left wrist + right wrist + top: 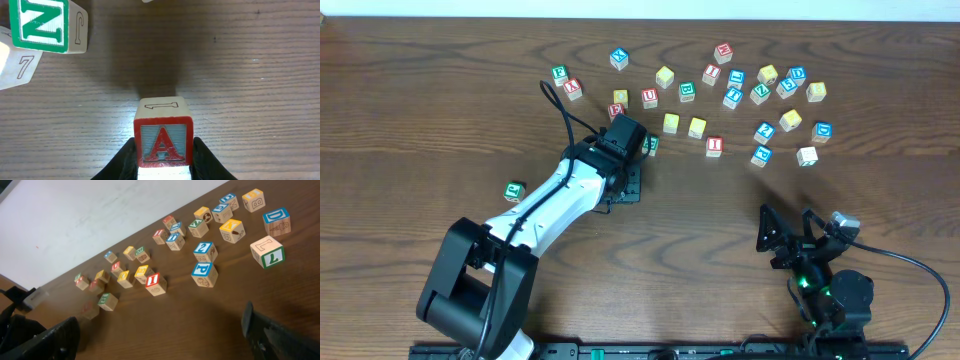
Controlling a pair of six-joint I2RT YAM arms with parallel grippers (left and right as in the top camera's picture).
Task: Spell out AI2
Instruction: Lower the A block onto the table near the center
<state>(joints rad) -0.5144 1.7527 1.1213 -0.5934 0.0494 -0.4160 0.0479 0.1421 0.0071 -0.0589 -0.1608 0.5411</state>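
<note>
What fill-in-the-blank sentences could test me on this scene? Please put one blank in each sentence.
The left gripper is shut on the red-lettered block, whose letter is ___. In the left wrist view, the green-lettered block at the upper left shows the letter ___. The right gripper is not shut but ___, and holds nothing.
Missing words: A; N; open.
</note>
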